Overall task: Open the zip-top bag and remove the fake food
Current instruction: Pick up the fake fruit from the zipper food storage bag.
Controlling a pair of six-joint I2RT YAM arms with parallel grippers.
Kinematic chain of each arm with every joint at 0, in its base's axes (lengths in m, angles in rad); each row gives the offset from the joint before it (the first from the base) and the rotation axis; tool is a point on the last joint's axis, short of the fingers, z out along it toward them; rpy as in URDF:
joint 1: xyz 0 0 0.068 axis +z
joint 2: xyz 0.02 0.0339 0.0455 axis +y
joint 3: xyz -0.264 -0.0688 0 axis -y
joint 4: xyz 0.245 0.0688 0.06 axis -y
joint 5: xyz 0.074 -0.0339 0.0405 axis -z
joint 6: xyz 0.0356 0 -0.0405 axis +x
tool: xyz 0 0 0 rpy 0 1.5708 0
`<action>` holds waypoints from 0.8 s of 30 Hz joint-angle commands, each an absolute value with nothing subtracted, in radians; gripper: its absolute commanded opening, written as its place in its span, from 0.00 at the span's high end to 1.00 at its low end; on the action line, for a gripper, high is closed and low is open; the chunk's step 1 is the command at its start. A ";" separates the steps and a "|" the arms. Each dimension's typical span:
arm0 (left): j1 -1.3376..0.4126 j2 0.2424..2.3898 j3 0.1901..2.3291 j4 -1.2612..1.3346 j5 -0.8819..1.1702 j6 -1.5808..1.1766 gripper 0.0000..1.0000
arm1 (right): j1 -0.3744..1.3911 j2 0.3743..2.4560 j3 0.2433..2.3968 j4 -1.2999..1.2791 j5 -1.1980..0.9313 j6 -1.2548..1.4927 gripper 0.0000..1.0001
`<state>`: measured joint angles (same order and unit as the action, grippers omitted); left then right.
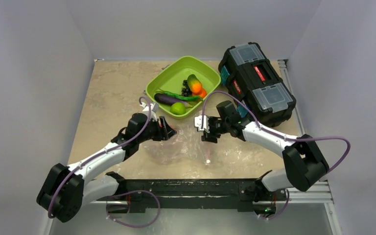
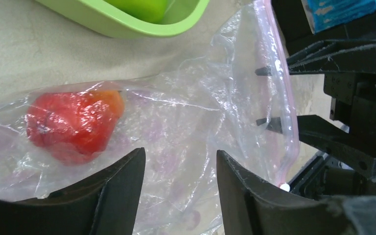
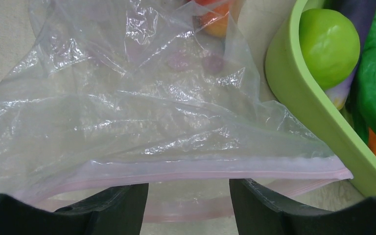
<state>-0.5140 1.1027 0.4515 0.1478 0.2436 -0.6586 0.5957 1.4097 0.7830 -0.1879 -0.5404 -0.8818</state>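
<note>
The clear zip-top bag [image 1: 186, 147] lies crumpled on the table between my two grippers. A red and orange piece of fake food rests inside it, to the left of my left gripper [image 2: 180, 161], which stands open over the plastic with nothing pinched. My right gripper [image 3: 188, 193] is open at the bag's mouth. The upper pink zip strip [image 3: 200, 169] runs across just past its fingertips, apart from the lower strip. The other fake food, an eggplant [image 1: 166, 99], lime [image 1: 178, 108], orange [image 1: 196, 87], grapes [image 1: 186, 89] and green pod [image 1: 183, 97], sits in the green tray [image 1: 162, 78].
A black toolbox [image 1: 257, 83] stands at the back right, close to my right arm. The green tray's rim [image 3: 293, 93] is just behind the bag's mouth. Grey walls close in the table on three sides.
</note>
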 commanded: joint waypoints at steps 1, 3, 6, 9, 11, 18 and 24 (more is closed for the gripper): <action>-0.519 1.099 0.491 0.043 0.134 -0.665 0.40 | 0.601 1.441 0.820 -0.189 -0.555 -0.895 0.40; -0.520 1.136 0.495 0.048 0.123 -0.687 0.36 | 0.601 1.444 0.820 -0.185 -0.549 -0.890 0.40; -0.519 1.192 0.491 0.102 0.136 -0.715 0.34 | 0.601 1.450 0.821 -0.182 -0.543 -0.884 0.41; -0.519 1.217 0.491 0.147 0.127 -0.729 0.34 | 0.601 1.453 0.818 -0.181 -0.533 -0.884 0.40; -0.519 1.226 0.499 0.160 0.114 -0.732 0.34 | 0.601 1.456 0.816 -0.181 -0.526 -0.884 0.40; -0.519 1.284 0.516 0.217 0.091 -0.777 0.32 | 0.603 1.464 0.818 -0.171 -0.527 -0.877 0.41; -0.520 1.337 0.493 0.291 0.077 -0.861 0.31 | 0.603 1.483 0.849 -0.173 -0.575 -0.832 0.41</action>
<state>-0.5140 1.3159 0.4828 0.1898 0.1051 -0.7887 0.5964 1.4689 0.7879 -0.1936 -0.5381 -0.8700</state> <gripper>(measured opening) 0.684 0.595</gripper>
